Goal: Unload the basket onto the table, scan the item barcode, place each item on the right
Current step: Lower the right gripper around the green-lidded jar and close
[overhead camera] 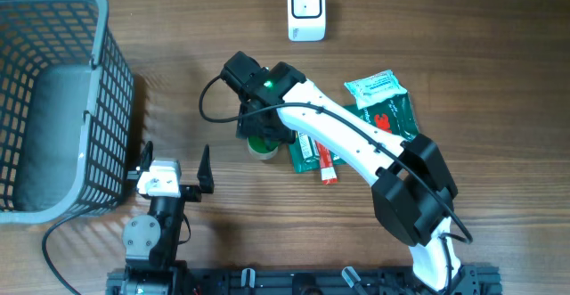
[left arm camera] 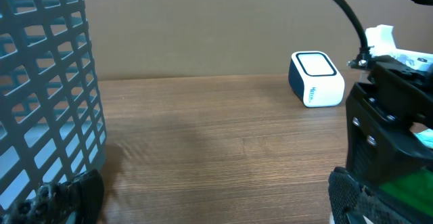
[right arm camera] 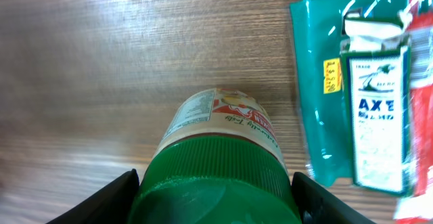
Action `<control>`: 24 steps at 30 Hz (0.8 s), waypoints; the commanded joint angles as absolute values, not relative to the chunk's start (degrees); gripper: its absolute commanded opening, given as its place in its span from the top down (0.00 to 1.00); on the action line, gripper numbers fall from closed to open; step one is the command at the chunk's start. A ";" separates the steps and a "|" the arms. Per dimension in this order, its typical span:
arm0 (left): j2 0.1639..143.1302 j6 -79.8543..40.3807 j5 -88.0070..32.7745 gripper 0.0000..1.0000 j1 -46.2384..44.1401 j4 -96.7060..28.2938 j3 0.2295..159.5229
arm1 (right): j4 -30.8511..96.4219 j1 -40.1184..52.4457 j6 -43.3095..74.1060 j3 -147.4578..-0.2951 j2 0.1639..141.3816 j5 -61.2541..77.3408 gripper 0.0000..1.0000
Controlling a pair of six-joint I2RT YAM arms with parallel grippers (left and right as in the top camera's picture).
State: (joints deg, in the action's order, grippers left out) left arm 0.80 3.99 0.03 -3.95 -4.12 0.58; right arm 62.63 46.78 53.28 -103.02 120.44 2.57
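Note:
The item is a small jar [right arm camera: 220, 126] with a green ribbed lid and a printed label, standing on the wooden table. My right gripper [right arm camera: 216, 190] is part open around the lid, one black finger on each side. From overhead, the jar [overhead camera: 264, 150] peeks out under my right gripper [overhead camera: 261, 133] at the table's middle. No barcode shows on it. The white scanner [overhead camera: 305, 10] sits at the far edge, apart from the jar, and the left wrist view shows the scanner [left arm camera: 316, 79] too. Near the front edge, my left gripper [overhead camera: 176, 163] stands open with nothing between its fingers [left arm camera: 67, 197].
A grey mesh basket [overhead camera: 100, 81] fills the left side, close to my left gripper. Right of the jar lie green packets [overhead camera: 396, 117], a pale packet [overhead camera: 376, 87], a boxed item [right arm camera: 375, 116] and a red tube [overhead camera: 328, 166].

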 commanded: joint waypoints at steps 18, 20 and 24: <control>0.27 3.66 -0.84 0.00 -3.75 -4.29 0.32 | 63.94 46.44 56.66 -104.68 118.34 -0.19 0.00; 0.27 3.66 -0.84 0.00 -3.73 -4.29 0.32 | 64.01 46.44 55.53 -104.68 117.60 -0.21 0.00; 0.27 3.66 -0.84 0.00 -3.73 -4.29 0.32 | 64.29 46.44 54.00 -104.68 117.08 -0.23 0.00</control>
